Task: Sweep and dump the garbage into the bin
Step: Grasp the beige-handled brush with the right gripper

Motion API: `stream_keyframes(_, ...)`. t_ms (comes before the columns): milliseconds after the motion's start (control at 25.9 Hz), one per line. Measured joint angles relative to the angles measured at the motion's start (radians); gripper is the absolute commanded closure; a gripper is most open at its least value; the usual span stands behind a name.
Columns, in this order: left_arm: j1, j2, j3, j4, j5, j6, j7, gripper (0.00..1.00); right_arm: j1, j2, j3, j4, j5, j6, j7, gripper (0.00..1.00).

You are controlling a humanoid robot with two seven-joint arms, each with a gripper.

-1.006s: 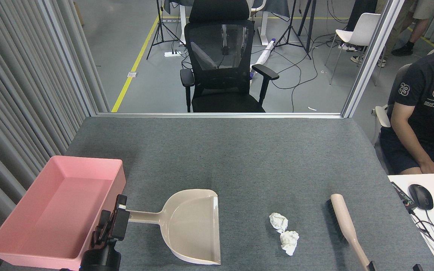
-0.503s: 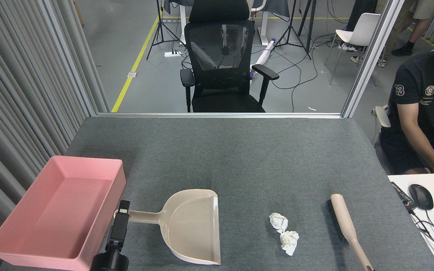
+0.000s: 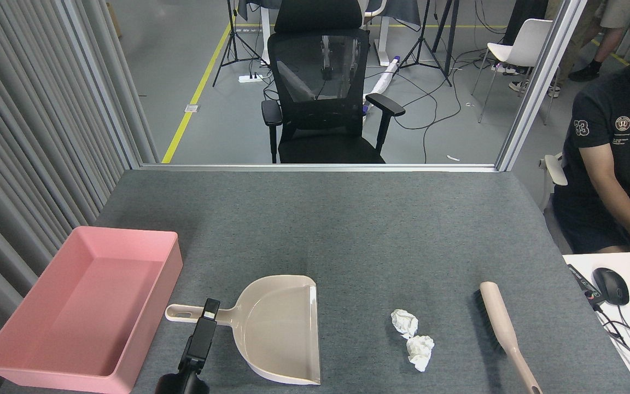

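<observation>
- Table (image 3: 348, 230): grey felt-like top, carrying every item listed below.
- Bin (image 3: 145, 328): 1 shallow pink rectangular tray with upright walls, at the near-left corner of the table, interior bare.
- Dustpan (image 3: 279, 328): 1 beige pan lying flat, just right of the bin and apart from it. Its open mouth faces right; its handle points left toward the bin, with a hanging slot at the handle's end.
- Garbage (image 3: 413, 338): 2 crumpled white tissue wads on the table, touching or nearly touching one another, the nearer wad slightly right of the farther one. They lie between the dustpan's mouth and the brush, clear of both.
- Brush (image 3: 503, 328): 1 beige hand brush with dark bristles along its left side, lying right of the garbage, handle running toward the bottom edge of the view.
- My left gripper (image 3: 209, 310): dark, seen end-on, tip over the dustpan handle close to where it joins the pan. I cannot tell how far its fingers stand apart, nor whether they have hold of the handle.
- My right gripper: out of the head view.
- Surroundings: 1 black office chair (image 3: 323, 93) beyond the table's far edge; 1 person (image 3: 616, 164) in a dark shirt seated at right; 1 black mouse (image 3: 610, 285) on a white desk at the right edge.
</observation>
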Motion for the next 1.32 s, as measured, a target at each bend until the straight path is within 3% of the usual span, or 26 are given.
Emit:
stream_keyframes(348,0.006,0.001,-0.010,0.004,0.000,-0.027,0.002,0.01,-0.071,0.003,0.038,0.067,0.010,0.010,0.007,0.01)
stream_keyframes(851,0.007,0.002,-0.009,0.005,0.000,-0.042,0.009,0.01,-0.085,-0.005,0.102,0.089,0.066,0.063,0.012,0.01)
stream_keyframes(1315,0.007,0.002,-0.009,0.006,0.000,-0.047,0.011,0.01,-0.107,-0.005,0.125,0.114,0.074,0.083,0.017,0.01)
